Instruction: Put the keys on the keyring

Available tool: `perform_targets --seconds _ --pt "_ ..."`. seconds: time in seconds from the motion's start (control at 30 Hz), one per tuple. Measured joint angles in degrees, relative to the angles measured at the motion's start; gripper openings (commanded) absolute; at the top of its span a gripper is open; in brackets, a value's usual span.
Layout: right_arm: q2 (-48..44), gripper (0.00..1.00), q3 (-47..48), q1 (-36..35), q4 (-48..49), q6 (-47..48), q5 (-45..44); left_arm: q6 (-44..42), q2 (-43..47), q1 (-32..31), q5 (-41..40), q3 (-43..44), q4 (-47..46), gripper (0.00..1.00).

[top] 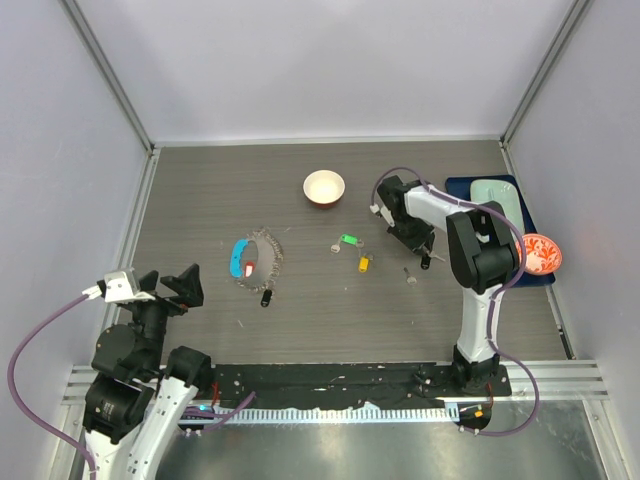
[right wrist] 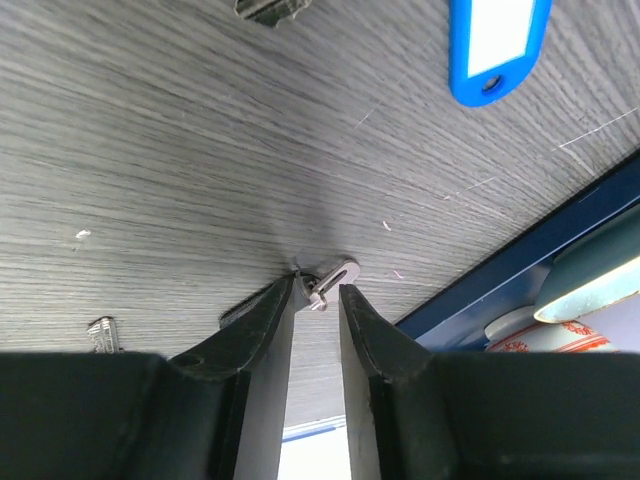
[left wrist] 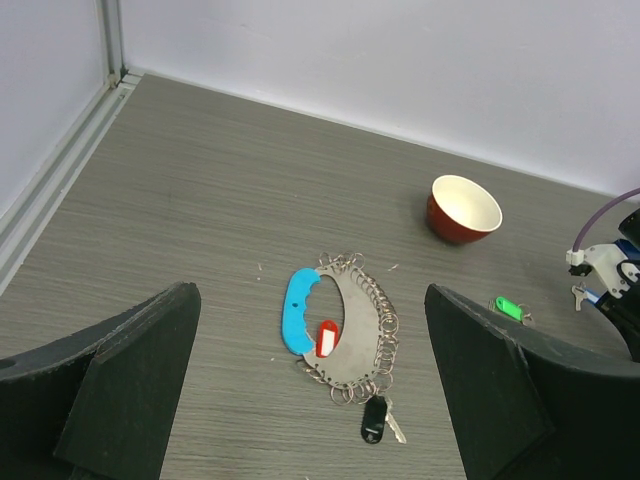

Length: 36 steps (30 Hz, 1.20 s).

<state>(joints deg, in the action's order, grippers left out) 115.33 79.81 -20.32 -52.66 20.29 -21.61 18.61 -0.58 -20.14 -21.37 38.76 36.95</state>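
We judge the step in hand to be the pick-up of one key. The right gripper (right wrist: 318, 286) is down at the counter (top: 200, 200), its jaws narrowly apart on either side of a small black-tagged silver metal key (right wrist: 326, 282), touching it or all but. We cannot tell whether the pinch is firm. The keyring, a large silvery wire loop fringed with small rings (left wrist: 384, 326) and bearing a curved bright-blue plastic tag (left wrist: 297, 312), lies flat on the counter's left part, well to the left of that key. A red-tagged key (left wrist: 326, 339) rests within it, and a black-tagged key (left wrist: 374, 420) sits at its near edge; whether either is threaded on we cannot say. A green-tagged key (top: 347, 240) and a yellow-tagged key (top: 365, 264) lie loose between loop and right gripper, and a blue-tagged key (right wrist: 495, 45) lies near the flanked one. The left gripper (top: 167, 286) hovers at the front left, jaws spread wide, holding nothing. Next, we think, comes a sure grip on a thin flat thing, a clean lift, and a carry to the loop, which the left arm may need to steady. The counter is grey-brown wood-grain with faint pale scratches. It carries a small bowl, white inside and red-brown outside (top: 323, 186), and a dark-blue tray (top: 457, 185) at the right. Plain pale walls with metal rails close it in.
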Motion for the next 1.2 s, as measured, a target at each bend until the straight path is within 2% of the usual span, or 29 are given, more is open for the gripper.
perform_targets --seconds 0.03,0.07,0.2,0.23,0.33,0.57,0.8,1.2 --pt "0.11 0.18 -0.04 0.00 -0.02 0.17 0.02 -0.02 0.00 0.00 0.00 0.00 0.00 1.00" --pt "0.11 0.15 -0.11 0.00 0.00 0.35 0.02 -0.02 0.00 0.00 0.00 0.00 0.00 1.00" --pt "0.11 0.15 -0.11 0.00 0.20 0.59 0.09 -0.04 0.00 0.00 0.00 0.00 0.00 0.99" --pt "0.11 0.07 -0.11 0.00 0.22 0.59 0.09 -0.04 0.00 0.00 0.00 0.00 0.00 1.00" --pt "0.11 0.02 -0.13 0.00 0.39 0.68 0.22 -0.04 0.00 0.00 0.00 0.00 0.00 1.00" --pt "-1.99 0.01 -0.15 -0.42 0.48 0.24 1.66 -0.07 0.00 0.00 0.20 0.00 -0.02 1.00" --pt "-15.78 0.01 -3.43 -3.32 6.16 -1.51 4.20 -1.03 -0.26 0.00 3.28 -0.17 -0.55 1.00" --pt "-41.86 0.01 -25.05 -12.31 29.68 -8.79 14.05 -1.25 -3.76 0.00 14.51 -1.84 -5.92 1.00"
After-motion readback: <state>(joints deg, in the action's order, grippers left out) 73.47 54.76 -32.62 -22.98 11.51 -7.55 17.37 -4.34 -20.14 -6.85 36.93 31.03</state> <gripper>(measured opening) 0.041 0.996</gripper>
